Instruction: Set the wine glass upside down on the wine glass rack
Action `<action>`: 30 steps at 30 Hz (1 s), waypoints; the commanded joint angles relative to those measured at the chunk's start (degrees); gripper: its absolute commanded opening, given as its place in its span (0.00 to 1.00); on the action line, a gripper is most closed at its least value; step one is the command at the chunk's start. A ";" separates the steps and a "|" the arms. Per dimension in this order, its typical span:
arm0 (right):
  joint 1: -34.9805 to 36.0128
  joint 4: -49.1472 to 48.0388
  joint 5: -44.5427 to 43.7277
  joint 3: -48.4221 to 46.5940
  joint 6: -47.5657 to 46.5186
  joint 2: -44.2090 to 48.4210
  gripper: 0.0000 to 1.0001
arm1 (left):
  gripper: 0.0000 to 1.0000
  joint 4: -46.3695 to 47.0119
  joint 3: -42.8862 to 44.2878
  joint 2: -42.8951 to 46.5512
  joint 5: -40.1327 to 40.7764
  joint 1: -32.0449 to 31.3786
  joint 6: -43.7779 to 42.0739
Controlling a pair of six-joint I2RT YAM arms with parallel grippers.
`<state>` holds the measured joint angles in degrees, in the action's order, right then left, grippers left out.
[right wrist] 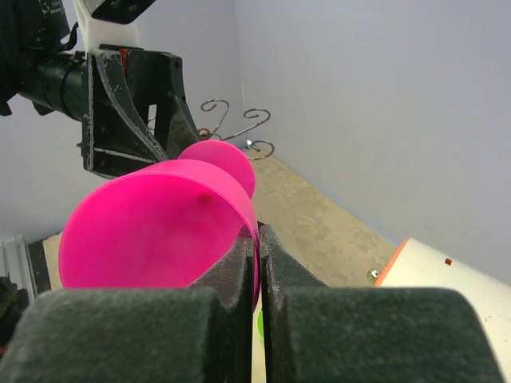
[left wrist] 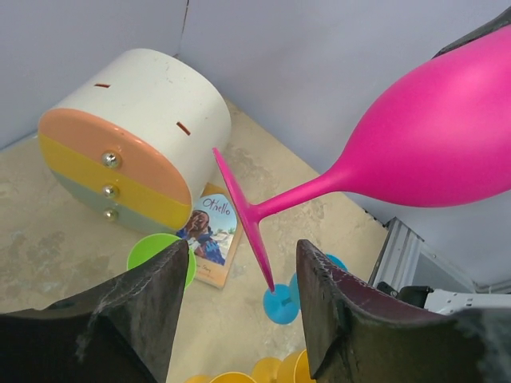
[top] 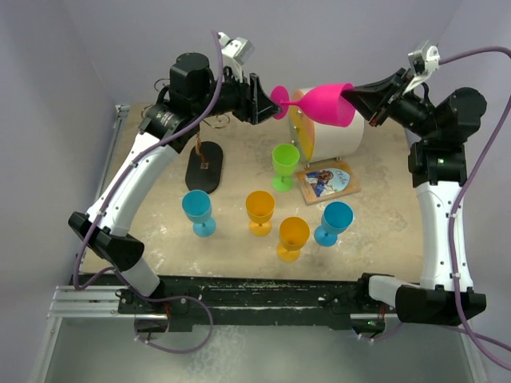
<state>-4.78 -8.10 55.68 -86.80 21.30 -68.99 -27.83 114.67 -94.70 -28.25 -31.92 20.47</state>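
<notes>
Asking from the desk: where is the bright pink, matte wine glass (top: 326,104) sitting right now?

Answering from the console: it isn't sitting anywhere. I'm holding it in the air, lying roughly sideways, above the back of the table between my two arms. My right gripper (top: 357,99) is pinching the bowl's rim, jaws pressed together with only that thin wall between them. The foot is pointing at my left gripper (top: 269,102).

Asking: is the left one gripping too?

Answering: not as far as I'm seeing. In the left wrist view its jaws are standing apart, one on each side of the round foot, with a gap showing on both sides.

Asking: and the rack?

Answering: the thin dark wire wine glass rack (top: 204,166), with curled spiral arms and a black oval base, is standing at the left rear of the table, partly hidden under my left arm. I'm seeing nothing hanging on the curls that show. The glass is near it but apart.

Asking: so how far along are you?

Answering: I'm judging it about midway. The lift is done, and this looks like a handover. What's left is taking the foot end, letting go of the rim, turning the bowl downward and hooking the stem into a curl.
</notes>
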 commanded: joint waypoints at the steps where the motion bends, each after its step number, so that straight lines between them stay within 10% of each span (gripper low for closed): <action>1: 0.38 -2.58 0.93 0.22 -1.03 1.33 0.00 | 0.57 2.11 2.51 0.42 1.16 -0.33 0.45; 13: 0.38 -2.45 1.44 1.37 -1.78 2.19 0.00 | 0.27 3.20 0.86 0.61 -0.34 -0.33 1.97; 30: 0.38 -2.30 1.56 1.38 -2.23 2.54 0.00 | 0.29 3.31 -0.41 0.40 -0.68 -0.33 3.52</action>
<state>-4.78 -8.08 56.53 -84.90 19.84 -68.18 -27.33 114.43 -94.72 -28.14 -31.97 22.57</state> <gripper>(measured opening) 0.012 0.309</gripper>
